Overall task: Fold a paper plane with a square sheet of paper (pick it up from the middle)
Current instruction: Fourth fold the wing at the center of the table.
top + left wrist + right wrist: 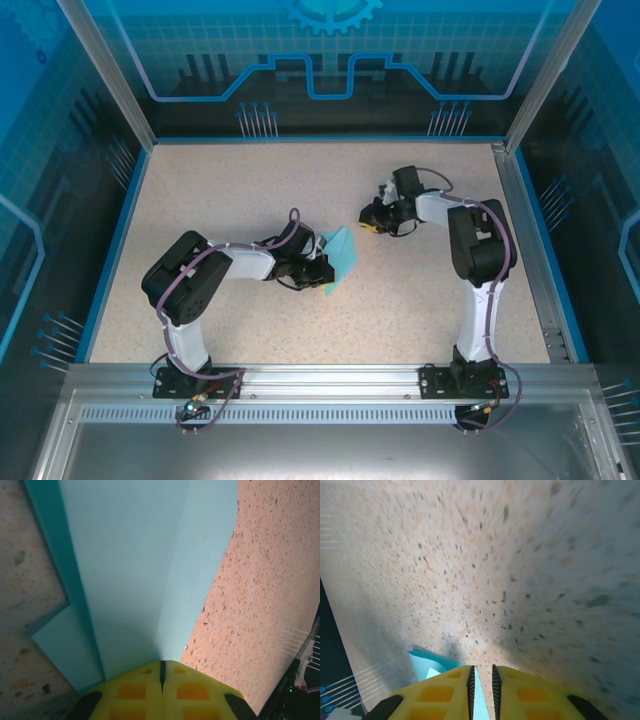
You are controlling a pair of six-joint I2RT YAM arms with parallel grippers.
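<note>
So, the paper plane [342,251] is held off the front of the left gripper [318,269], roughly mid-table [250,180]. It's folded paper by now, not a flat square. In the left wrist view the two yellow fingers [132,692] are pressed together with just a hairline seam between them, and the light-turquoise paper [135,570] is pinched right at that seam. From the fingertips of the left gripper [161,663] it fans straight out ahead, getting wider the further it gets from the jaws. One long crease can be seen running forward from the seam, and a darker folded layer is tucked along the left side. A smaller flap sticks out at lower left, just beside the left finger. Speckled table [260,605] is seen on both sides of it.

The right gripper [371,225] is moving just past the far corner of the plane, facing it. In its wrist view the jaws of the right gripper [482,672] are nearly closed, with only a narrow slit left. A sliver of turquoise is seen in that slit, and a bit more paper [427,661] is poking out just left of the left finger. Whether that corner is actually being pinched or just sits behind the fingers can't be told. The table [495,555] ahead of the jaws is blurred.
</note>
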